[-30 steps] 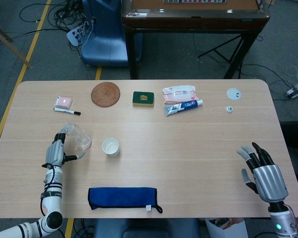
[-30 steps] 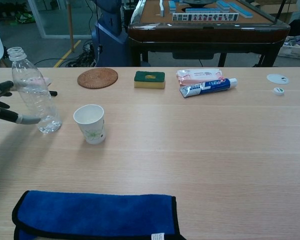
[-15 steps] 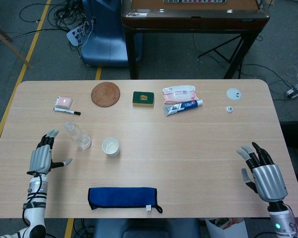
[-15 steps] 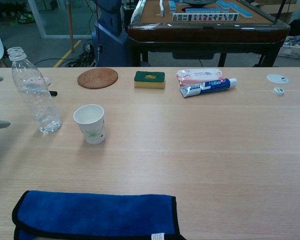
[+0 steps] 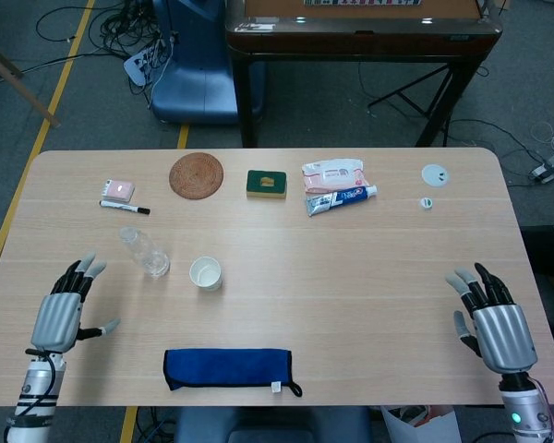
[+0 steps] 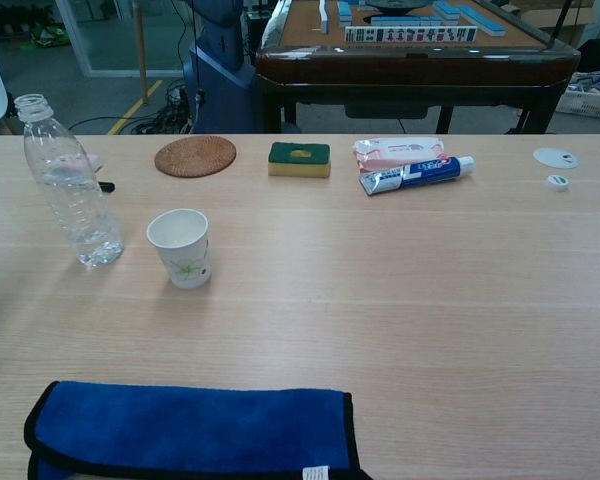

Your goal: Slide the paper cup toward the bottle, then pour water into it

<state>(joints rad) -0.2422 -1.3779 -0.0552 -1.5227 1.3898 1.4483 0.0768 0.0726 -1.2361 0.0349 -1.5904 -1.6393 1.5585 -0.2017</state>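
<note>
desk (image 5: pixel 369 277) | on it: bottle (image 5: pixel 144 251), cup (image 5: pixel 205 273), blue cloth (image 5: pixel 227 367), coaster (image 5: pixel 197 175), sponge (image 5: pixel 266 184), toothpaste (image 5: pixel 342 198), wipes (image 5: pixel 332 173), marker (image 5: pixel 125 207)

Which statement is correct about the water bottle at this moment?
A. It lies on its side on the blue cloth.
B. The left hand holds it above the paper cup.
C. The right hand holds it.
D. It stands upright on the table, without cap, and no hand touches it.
D. The bottle stands upright beside the paper cup, its mouth open, while the left hand and right hand are apart from it with fingers spread.
</note>
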